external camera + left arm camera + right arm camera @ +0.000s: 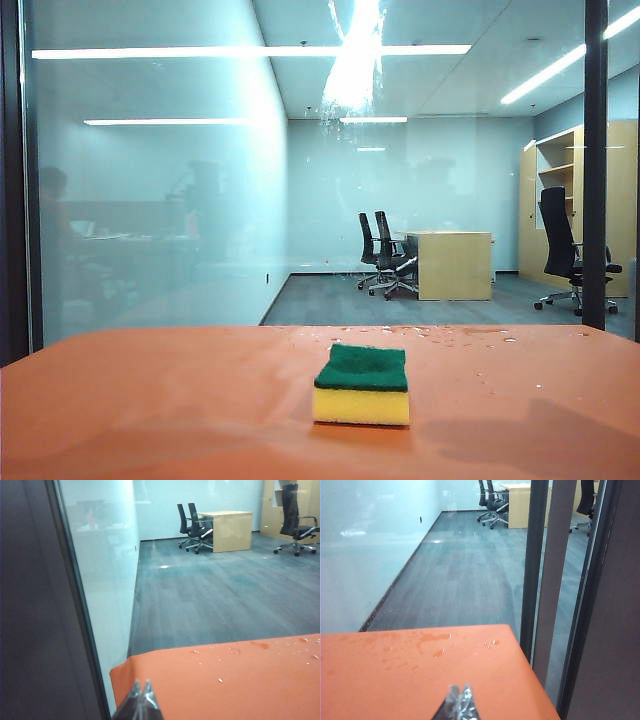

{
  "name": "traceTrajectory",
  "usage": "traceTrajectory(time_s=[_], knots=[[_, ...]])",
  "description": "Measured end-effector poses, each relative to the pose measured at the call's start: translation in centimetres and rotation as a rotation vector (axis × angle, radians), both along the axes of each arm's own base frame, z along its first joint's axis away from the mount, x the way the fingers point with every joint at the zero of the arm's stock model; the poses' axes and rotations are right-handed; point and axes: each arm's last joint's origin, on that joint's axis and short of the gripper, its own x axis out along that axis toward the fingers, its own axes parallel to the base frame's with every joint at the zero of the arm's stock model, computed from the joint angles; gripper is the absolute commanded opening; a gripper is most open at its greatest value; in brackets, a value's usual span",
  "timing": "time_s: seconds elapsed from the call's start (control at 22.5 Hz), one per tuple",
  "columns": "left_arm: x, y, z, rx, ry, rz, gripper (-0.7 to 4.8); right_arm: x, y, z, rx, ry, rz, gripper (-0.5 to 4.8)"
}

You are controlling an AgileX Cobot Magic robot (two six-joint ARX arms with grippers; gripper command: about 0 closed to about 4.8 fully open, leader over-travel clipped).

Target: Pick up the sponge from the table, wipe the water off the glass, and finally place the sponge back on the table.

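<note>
Finding the sponge [361, 384] long-axis crosswise mid-bench [150, 410], neither wrist view shows it; left end effector [140, 690] and right end effector [459, 694] both pinched together, empty.

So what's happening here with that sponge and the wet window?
Nothing is being handled right now. The sponge sits alone on the orange table, green side up. Water streaks the glass high up, and droplets dot the table's far edge. The left gripper and right gripper each hover over a table corner near the glass, fingers shut and empty. Neither arm shows in the exterior view.
</note>
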Motion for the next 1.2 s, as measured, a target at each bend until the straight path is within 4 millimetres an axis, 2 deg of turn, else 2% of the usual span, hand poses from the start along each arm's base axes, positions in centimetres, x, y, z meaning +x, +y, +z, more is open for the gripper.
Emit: traceTrajectory(time_s=[0.13,0.8,1.2], knots=[[0.0,0.0,0.0,0.0,0.0,0.0,-0.05,-0.5,0.0,-0.7,0.008,-0.019,0.0,-0.07],[0.0,0.0,-0.1,0.0,0.013,0.0,-0.05,-2.3,0.0,-1.9,0.019,-0.002,0.05,-0.07],[0.0,0.0,-0.4,0.0,0.043,0.001,-0.05,-2.3,0.0,-2.3,0.018,0.032,0.052,-0.07]])
